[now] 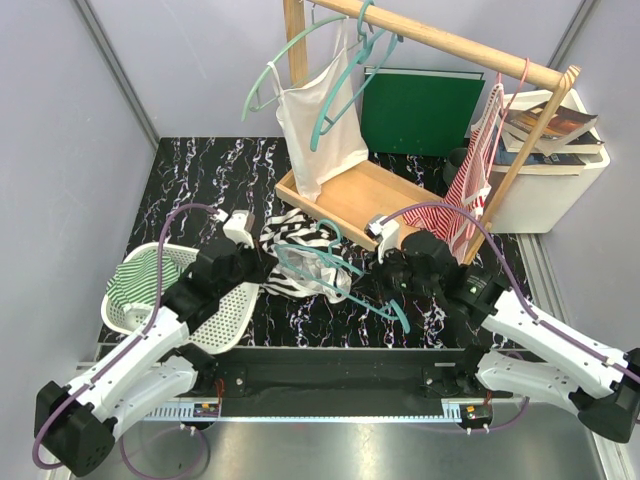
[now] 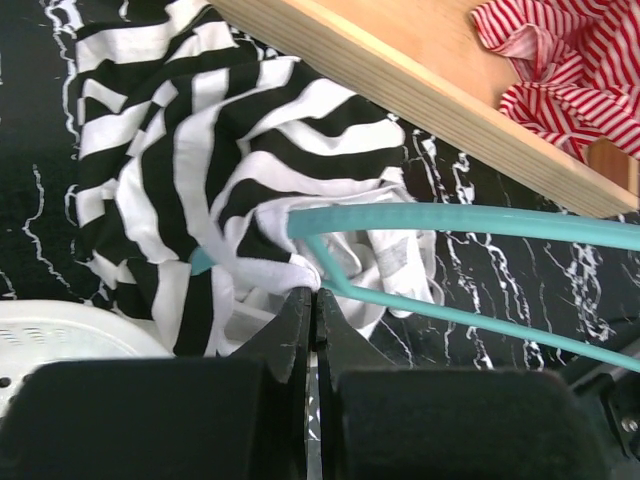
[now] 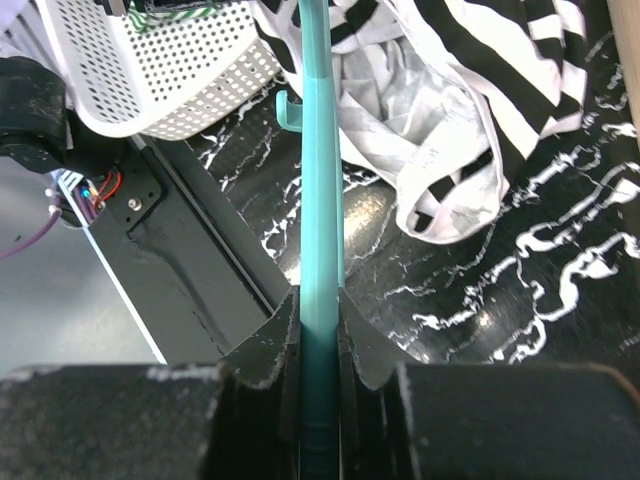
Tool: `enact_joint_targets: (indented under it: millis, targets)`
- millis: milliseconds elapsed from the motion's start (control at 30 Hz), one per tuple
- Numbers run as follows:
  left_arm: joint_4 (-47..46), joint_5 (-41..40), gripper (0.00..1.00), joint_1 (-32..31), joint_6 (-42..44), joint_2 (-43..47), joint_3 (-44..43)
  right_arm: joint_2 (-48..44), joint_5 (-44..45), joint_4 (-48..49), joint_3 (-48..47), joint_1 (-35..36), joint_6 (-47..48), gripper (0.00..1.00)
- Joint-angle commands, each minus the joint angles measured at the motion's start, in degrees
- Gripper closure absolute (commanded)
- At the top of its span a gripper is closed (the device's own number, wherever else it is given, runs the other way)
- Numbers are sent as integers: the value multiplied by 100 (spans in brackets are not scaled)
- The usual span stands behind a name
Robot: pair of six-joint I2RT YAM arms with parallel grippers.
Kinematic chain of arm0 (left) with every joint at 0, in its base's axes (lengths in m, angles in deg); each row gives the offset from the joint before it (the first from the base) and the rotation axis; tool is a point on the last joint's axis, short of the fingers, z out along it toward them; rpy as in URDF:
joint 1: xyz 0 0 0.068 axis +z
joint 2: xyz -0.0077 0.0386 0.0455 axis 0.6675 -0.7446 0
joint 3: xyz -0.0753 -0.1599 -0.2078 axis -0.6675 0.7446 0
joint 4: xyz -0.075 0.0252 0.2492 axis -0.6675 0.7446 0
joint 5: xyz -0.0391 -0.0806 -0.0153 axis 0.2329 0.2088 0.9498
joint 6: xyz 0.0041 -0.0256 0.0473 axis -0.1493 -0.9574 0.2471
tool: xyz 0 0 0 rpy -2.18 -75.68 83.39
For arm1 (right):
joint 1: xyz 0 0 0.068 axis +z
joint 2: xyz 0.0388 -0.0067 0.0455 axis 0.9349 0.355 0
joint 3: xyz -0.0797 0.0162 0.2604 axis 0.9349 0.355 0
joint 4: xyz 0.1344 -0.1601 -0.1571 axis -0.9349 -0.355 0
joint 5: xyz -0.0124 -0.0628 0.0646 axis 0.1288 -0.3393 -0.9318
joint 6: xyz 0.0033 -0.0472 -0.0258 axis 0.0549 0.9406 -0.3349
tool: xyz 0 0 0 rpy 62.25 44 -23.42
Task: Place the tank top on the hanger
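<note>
Task was roughly at the threading stage, not done. Tank top (image 1: 292,238) lay bunched on the table in the centre of the top view, just below the wooden tray (image 1: 350,200), not hung. Hanger (image 1: 378,300) was held up across it.

Right gripper (image 3: 320,300) was clamped narrow on the hanger's bar, which ran straight up the middle of the right wrist view. Left gripper (image 2: 315,298) was fully closed, tips at the top's white hem. It looked like a pinch on that hem, though the contact was tight to read.

In the left wrist view a teal tip poked out of the cloth at left of centre, so my read is that one hanger arm was partly inside the top. Left to do: seat both shoulders on the hanger, then lift it clear.

Hanger long axis in the top view ran diagonally from the striped cloth at centre down to lower right. Its hook looked to curl toward the top of the frame. The top itself was crumpled, with no clear axis.
</note>
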State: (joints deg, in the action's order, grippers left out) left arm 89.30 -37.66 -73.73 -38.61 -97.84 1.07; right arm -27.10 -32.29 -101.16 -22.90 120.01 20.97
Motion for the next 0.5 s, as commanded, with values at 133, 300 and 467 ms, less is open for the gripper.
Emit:
enact_joint_targets:
  millis: [133,300,467]
  targets:
    - [-274,625,100,22,-97,267,-565,141,-294,1098,264,184,-194,100]
    - [-151,643,100,22,9,372,-785,221,-233,1168,299,315,-256,100]
    - [-291,1064,100,13,-78,206,-1021,255,-198,1414,387,360,-274,100]
